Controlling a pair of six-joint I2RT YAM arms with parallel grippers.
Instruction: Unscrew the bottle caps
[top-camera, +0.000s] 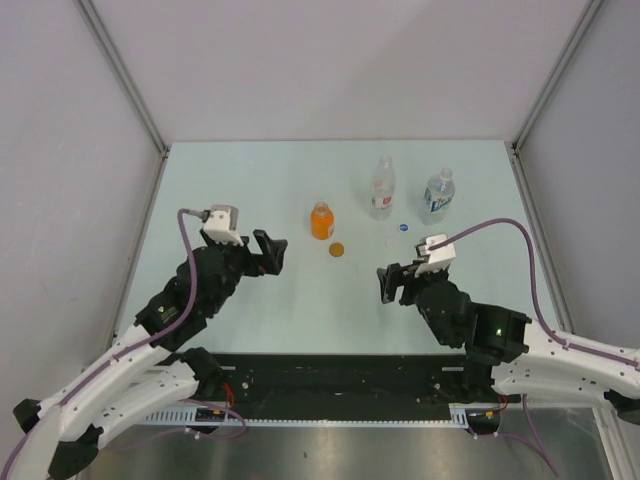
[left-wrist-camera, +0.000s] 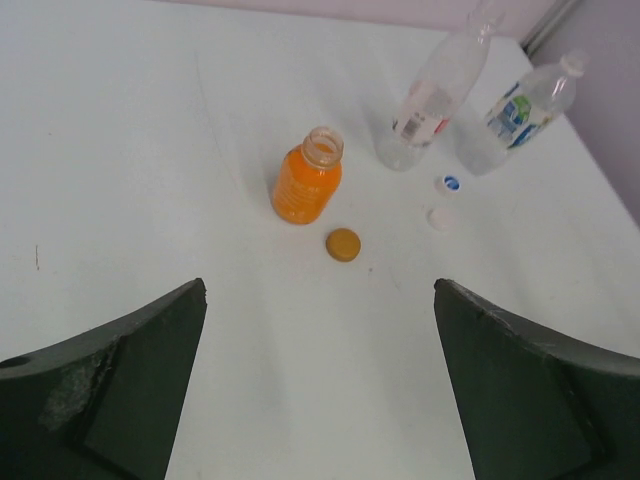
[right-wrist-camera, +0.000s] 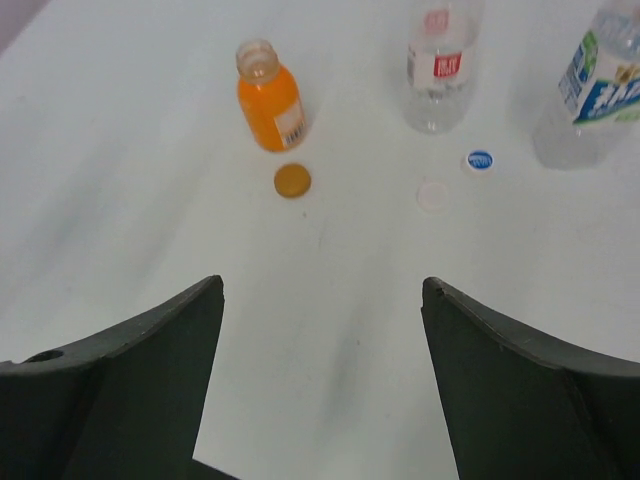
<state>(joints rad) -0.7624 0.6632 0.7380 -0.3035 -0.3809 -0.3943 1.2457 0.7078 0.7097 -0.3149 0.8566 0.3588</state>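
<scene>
Left gripper (top-camera: 270, 250) has its jaws spread wide with nothing between them, you just see bare table (top-camera: 250, 190) through the gap in its wrist view. It sits on the left side, a bit nearer the arm bases than the orange bottle (top-camera: 321, 221), and points toward the middle. Right gripper (top-camera: 388, 283) is spread open too and empty, facing in from the other side, near the clear bottles but apart from them.

So where the stuff is: all three bottles stand upright in a loose row toward the far half of the table. The orange bottle is leftmost and its neck is open, you can look right at the rim from both wrist cams. Its orange cap (top-camera: 336, 250) lies flat on the table just beside it, on the near-right side, not touching.

The red-white label bottle (top-camera: 382, 188) is in the middle and the blue-white label bottle (top-camera: 438, 195) is on the right, close together but apart. The blue cap (top-camera: 403, 227) lies flat on the table between those two, slightly toward the arms. The white cap (right-wrist-camera: 433, 194) is just beside the blue one, a touch nearer and to its left, pretty hard to spot against the pale table from above.

Neither gripper touches a bottle or a cap
</scene>
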